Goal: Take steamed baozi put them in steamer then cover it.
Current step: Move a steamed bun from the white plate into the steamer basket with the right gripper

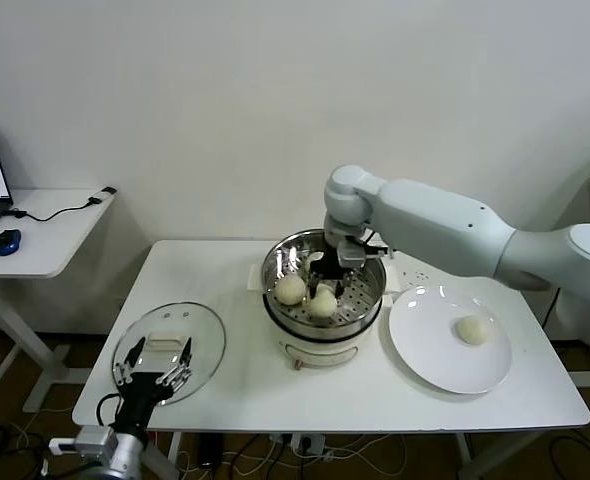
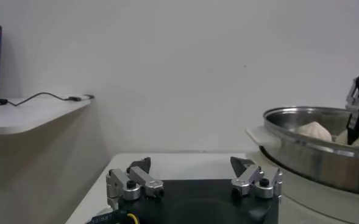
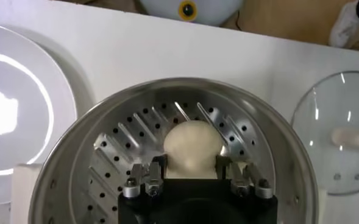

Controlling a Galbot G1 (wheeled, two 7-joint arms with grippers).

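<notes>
Stainless-steel steamer sits mid-table with two baozi on its perforated floor and a third baozi clasped between the narrowed jaws of the right gripper, low inside the basket. One baozi remains on the white plate to the right. Risks: soft dough may stick to a finger on release, or land crowding its neighbours. Left gripper, jaws spread wide and empty, hovers at the near edge of the glass lid.

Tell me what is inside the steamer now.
Inside the steamer are two loose baozi and a third baozi between the right gripper jaws. Its perforated bottom shows; the gripper hides part of it.
</notes>
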